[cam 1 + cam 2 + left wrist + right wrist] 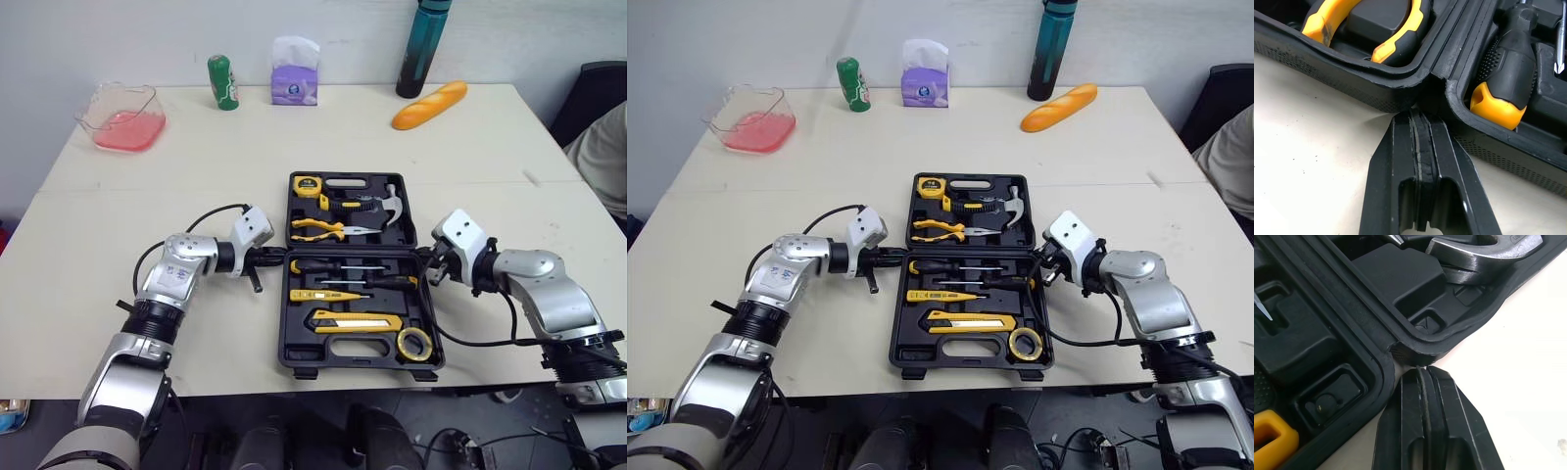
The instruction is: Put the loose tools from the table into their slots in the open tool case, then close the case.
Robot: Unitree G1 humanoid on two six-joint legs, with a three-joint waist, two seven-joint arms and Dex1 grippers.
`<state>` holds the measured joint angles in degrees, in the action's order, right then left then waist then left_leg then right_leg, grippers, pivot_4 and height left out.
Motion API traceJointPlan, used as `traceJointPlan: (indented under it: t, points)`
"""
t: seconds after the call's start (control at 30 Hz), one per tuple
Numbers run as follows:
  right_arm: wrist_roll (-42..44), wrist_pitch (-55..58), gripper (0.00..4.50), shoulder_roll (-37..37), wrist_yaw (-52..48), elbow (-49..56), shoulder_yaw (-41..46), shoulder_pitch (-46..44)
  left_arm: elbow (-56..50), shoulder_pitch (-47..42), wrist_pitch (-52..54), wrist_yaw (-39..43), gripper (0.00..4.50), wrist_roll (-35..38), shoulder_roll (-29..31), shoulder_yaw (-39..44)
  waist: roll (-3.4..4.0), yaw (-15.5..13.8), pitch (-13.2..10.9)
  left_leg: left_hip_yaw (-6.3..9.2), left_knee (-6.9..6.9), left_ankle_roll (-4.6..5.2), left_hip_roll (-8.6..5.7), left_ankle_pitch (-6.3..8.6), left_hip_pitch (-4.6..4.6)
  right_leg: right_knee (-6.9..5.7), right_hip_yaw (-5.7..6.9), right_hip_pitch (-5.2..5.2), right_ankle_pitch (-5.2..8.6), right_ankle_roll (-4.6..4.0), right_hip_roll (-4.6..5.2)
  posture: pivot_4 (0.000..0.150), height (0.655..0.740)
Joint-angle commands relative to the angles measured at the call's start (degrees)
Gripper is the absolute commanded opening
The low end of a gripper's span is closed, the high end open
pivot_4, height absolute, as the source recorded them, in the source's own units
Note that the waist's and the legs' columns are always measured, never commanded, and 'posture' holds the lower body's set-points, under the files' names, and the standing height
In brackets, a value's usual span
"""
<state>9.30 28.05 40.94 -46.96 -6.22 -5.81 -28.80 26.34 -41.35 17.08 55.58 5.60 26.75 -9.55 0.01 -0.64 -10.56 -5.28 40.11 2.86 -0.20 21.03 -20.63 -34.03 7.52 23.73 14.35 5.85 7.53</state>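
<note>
Left tool [278,261] and right tool [428,269] flank case [286,335] hinge.

Tool case [285,323]: mid-worktop [196,176], open, lid half behind.
Left gripper [279,260]: at case's left hinge.
Right gripper [428,269]: at right hinge.
Back edge, left to right: tub [149,96], can [223,82], tissues [295,73], bottle [422,49], bread [429,105].

Black tool case [285,323] lies open flat between the left gripper [277,261] and right gripper [428,274], with its hinge line right at both tips. The hammer [392,208], pliers [318,229] and tape measure [308,184] are slotted beyond them, and the screwdrivers [338,265] and yellow knife [355,320] are on the nearer side.
</note>
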Motion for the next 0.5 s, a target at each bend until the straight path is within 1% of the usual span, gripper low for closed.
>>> traceJointPlan:
  t: [0.03,0.13,0.2,0.23,0.27,0.33,0.37,0.4,0.43,0.5]
  points:
    - [0.3,-0.9,0.00,-0.8,-2.2,3.6,-0.7,-1.7,-1.6,-1.1,0.2,-0.9,0.03,-0.7,-1.4,-0.7,0.00,0.0,0.0,0.00,0.00,0.00,0.00,0.00,0.00,0.00,0.00,0.00,0.00,0.00,0.00,0.150,0.7348]
    - [-1.9,-1.5,0.00,0.6,-1.6,3.0,-0.7,-1.9,-0.9,-1.2,0.4,-1.1,0.03,-1.4,-0.1,-0.1,0.00,-0.1,0.0,0.01,0.00,0.00,0.00,0.00,0.00,0.00,0.00,-0.01,0.00,0.00,0.01,0.150,0.7348]
    - [-5.0,-3.0,0.00,2.9,-0.7,1.0,-0.5,-2.8,0.3,-1.2,2.5,-1.8,0.03,-2.6,2.6,0.5,0.00,-0.1,0.0,0.01,0.01,0.00,-0.01,0.00,0.01,-0.01,0.00,0.00,0.00,0.00,0.02,0.150,0.7348]
    - [-4.9,-2.8,0.00,4.1,-1.4,0.5,0.2,-3.2,0.6,-0.9,3.1,-1.3,0.32,-2.8,4.4,0.9,0.00,0.0,0.0,0.00,0.01,0.00,-0.01,0.00,0.01,-0.02,-0.01,0.00,0.00,0.00,0.02,0.150,0.7348]
    - [-4.3,-2.0,0.00,5.1,-2.3,0.5,1.1,-3.6,0.5,-0.8,4.2,-0.8,0.51,-2.6,6.0,1.5,0.00,0.1,0.0,0.00,0.01,-0.01,-0.01,0.00,0.01,-0.02,-0.01,0.00,0.00,0.00,0.02,0.150,0.7348]
    - [-2.3,0.7,0.66,6.4,-3.9,0.5,2.8,-4.6,0.2,-1.2,7.1,0.5,1.21,-1.1,8.3,2.9,0.00,0.6,0.0,0.02,-0.04,-0.04,0.01,0.00,0.01,-0.01,0.00,0.01,0.01,-0.02,0.00,0.150,0.7348]
    - [-0.6,2.8,0.97,7.0,-5.2,0.8,3.8,-5.3,-0.9,-2.4,11.7,1.1,1.66,0.9,8.9,4.2,0.01,0.8,0.0,0.03,-0.06,-0.05,0.03,0.00,0.02,0.01,0.02,0.02,0.02,-0.03,0.00,0.150,0.7348]
    - [0.8,5.1,1.43,7.2,-5.9,0.8,4.7,-6.2,-1.7,-3.9,16.7,1.2,2.13,3.0,9.1,5.5,0.01,0.9,0.0,0.02,-0.07,-0.06,0.05,0.01,0.02,0.02,0.01,0.02,0.02,-0.04,-0.01,0.150,0.7348]
    - [2.2,7.7,2.01,7.1,-6.3,0.8,5.5,-7.3,-2.2,-5.6,21.9,1.0,2.66,4.8,8.9,6.8,0.02,0.9,0.0,0.02,-0.08,-0.06,0.07,0.01,0.01,0.04,0.02,0.02,0.03,-0.04,-0.02,0.150,0.7348]
    - [5.5,15.1,2.99,5.6,-6.1,0.1,7.2,-10.6,-2.1,-9.4,30.4,-0.6,3.57,7.1,7.8,8.7,0.02,0.8,0.0,0.05,-0.01,-0.04,0.06,0.00,-0.06,0.00,0.06,0.02,0.03,-0.04,-0.05,0.150,0.7348]
